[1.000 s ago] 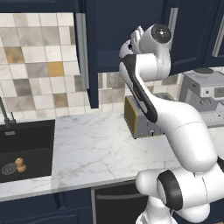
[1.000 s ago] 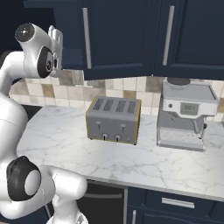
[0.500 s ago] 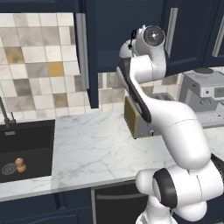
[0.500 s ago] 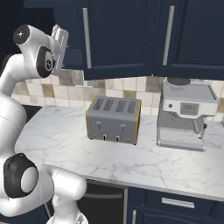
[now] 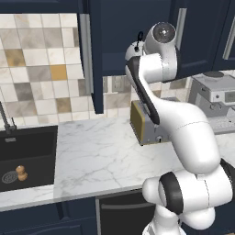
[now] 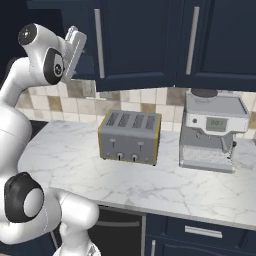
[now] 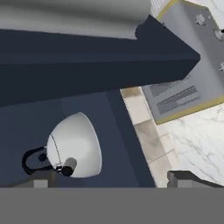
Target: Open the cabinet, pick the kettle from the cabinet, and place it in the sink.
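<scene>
The end effector point(image 6: 75, 39) is raised to the level of the cabinet point(image 5: 114, 41), its jaws spread wide and holding nothing; in the hand view one of its fingertips point(image 7: 186, 178) rises at the bottom edge, well apart from its mate. The cabinet door point(image 5: 94, 55) stands swung out edge-on, so the opening step looks done and the reach for the kettle point(image 7: 74, 146) appears to be the step in hand. The kettle sits inside the cabinet on its navy shelf point(image 7: 87, 109), near the lower left of the hand view, not yet between the jaws.

To do the step well, the end effector should probably advance into the cabinet clear of the door edge, centre the dome between the open jaws, and close only once both pads flank the body or the handle.

The kettle is squat, so its long axis is hard to call. In the tilted hand view its thin black arched handle point(image 7: 33, 159) and small knob point toward the lower left, away from the toaster point(image 6: 130, 136) on the table point(image 5: 101, 156). The sink point(image 5: 27, 158) lies at the left end.
</scene>
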Available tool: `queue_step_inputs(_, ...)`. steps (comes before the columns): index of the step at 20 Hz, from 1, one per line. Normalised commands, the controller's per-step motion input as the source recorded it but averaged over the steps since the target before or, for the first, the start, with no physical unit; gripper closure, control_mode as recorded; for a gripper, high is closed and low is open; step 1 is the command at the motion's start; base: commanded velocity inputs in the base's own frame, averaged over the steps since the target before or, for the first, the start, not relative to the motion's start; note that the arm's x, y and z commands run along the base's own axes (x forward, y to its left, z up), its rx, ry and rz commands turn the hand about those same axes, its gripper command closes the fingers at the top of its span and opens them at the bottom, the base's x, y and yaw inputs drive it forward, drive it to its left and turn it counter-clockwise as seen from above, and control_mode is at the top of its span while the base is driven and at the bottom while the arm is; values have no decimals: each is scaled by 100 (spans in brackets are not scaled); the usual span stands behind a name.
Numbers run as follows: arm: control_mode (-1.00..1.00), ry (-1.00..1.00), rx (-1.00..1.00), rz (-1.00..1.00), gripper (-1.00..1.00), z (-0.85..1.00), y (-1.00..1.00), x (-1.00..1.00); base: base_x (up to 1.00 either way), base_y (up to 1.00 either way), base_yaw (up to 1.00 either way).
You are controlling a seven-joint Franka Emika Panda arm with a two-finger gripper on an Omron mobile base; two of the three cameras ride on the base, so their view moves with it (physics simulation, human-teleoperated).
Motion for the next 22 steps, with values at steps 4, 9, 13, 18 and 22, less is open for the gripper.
queue_step_inputs(4, -100, 0, 9, -7, -100, 0, -19, 0, 0, 0, 0)
queue_step_inputs(9, -100, -2, 11, -5, -100, -7, -15, 0, 0, 0, 0)
queue_step_inputs(13, -100, -10, 9, -2, -100, -8, -8, 0, 0, 0, 0)
queue_step_inputs(18, -100, -9, 4, -6, -100, -2, -2, 1, 0, 0, 0)
queue_step_inputs(22, -100, -5, 6, -5, -100, -1, -9, 0, 0, 0, 0)
